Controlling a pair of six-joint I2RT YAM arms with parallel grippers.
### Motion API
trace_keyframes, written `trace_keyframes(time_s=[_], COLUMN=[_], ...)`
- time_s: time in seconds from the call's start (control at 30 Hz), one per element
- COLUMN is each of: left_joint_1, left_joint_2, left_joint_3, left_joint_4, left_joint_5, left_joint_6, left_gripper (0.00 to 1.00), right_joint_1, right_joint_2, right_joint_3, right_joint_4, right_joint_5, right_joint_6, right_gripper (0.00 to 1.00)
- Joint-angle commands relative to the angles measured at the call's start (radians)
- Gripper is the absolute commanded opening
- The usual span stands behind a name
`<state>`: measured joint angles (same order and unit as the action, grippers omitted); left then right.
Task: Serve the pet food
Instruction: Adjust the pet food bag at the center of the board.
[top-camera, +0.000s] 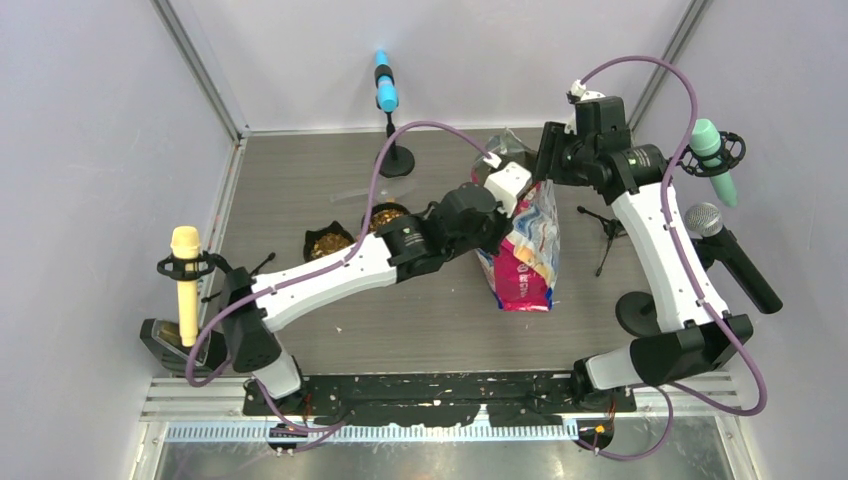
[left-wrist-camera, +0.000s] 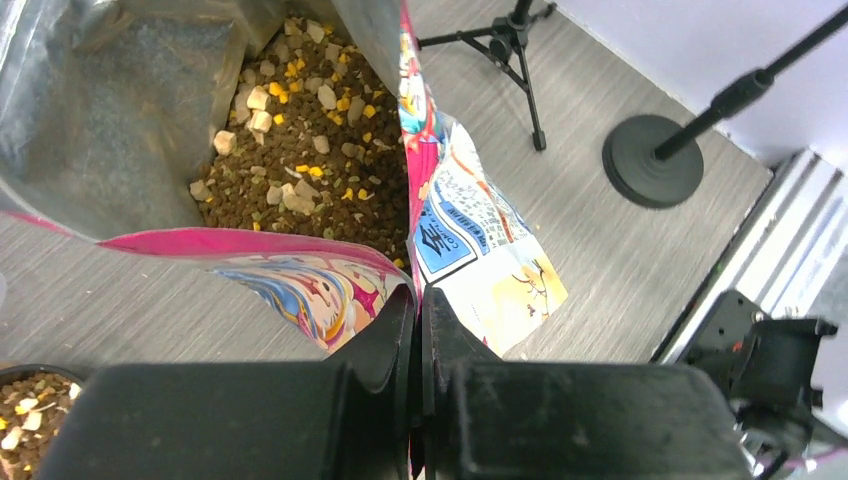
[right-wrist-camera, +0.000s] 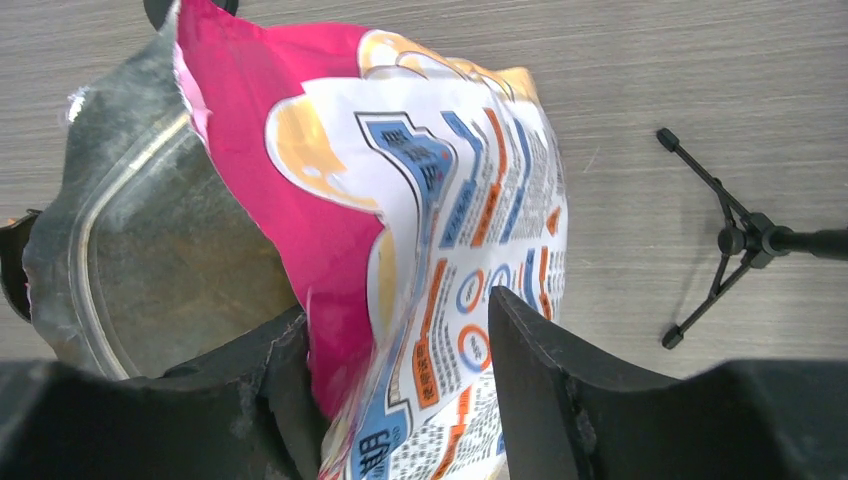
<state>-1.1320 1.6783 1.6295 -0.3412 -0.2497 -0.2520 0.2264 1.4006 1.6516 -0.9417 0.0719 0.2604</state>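
Observation:
The pet food (left-wrist-camera: 300, 150), brown kibble with tan and yellow bits, fills the open pink, white and blue printed bag (top-camera: 528, 260), which stands mid-table. My left gripper (left-wrist-camera: 420, 305) is shut on the bag's near seam edge (left-wrist-camera: 445, 235); in the top view it (top-camera: 506, 226) is at the bag's left side. My right gripper (right-wrist-camera: 395, 375) is open, its jaws astride the bag's upper wall (right-wrist-camera: 440, 200); in the top view it (top-camera: 540, 185) is above the bag's far end. Two black bowls (top-camera: 328, 243) (top-camera: 388, 215) left of the bag hold kibble; one shows in the left wrist view (left-wrist-camera: 25, 415).
Microphones on stands ring the table: blue (top-camera: 385, 85) at the back, yellow (top-camera: 185, 270) at left, green (top-camera: 715, 150) and grey (top-camera: 705, 220) at right. A small tripod (top-camera: 605, 225) and a round base (top-camera: 640, 312) stand right of the bag.

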Motion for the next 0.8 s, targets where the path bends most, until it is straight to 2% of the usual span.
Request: trace_keyframes(time_s=[0.0, 0.1, 0.3, 0.43, 0.57, 0.77], left_joint_1=[0.003, 0.01, 0.073, 0.112, 0.115, 0.115], left_joint_2=[-0.127, -0.143, -0.211, -0.211, -0.17, -0.159], left_joint_3=[-0.07, -0.055, -0.061, -0.004, 0.07, 0.076], left_joint_4=[0.008, -0.054, -0.188, -0.317, -0.41, -0.398], left_joint_5=[0.181, 0.237, 0.442, 0.551, 0.606, 0.591], left_joint_6=[0.115, 0.206, 0.386, 0.497, 0.543, 0.55], left_gripper=[0.0, 0.0, 0.0, 0.0, 0.0, 0.0], right_joint_1=[-0.028, -0.028, -0.027, -0.02, -0.018, 0.009], right_joint_2=[0.039, 0.072, 0.066, 0.073, 0.075, 0.109], right_joint_3=[0.057, 0.087, 0.074, 0.118, 0.141, 0.162], right_joint_4=[0.072, 0.079, 0.102, 0.076, 0.069, 0.024], right_joint_5=[-0.025, -0.071, -0.129, -0.142, -0.153, -0.142], right_joint_6=[0.0, -0.011, -0.049, -0.089, -0.093, -0.113], right_gripper=[0.58, 0.6, 0.7, 0.71, 0.73, 0.71])
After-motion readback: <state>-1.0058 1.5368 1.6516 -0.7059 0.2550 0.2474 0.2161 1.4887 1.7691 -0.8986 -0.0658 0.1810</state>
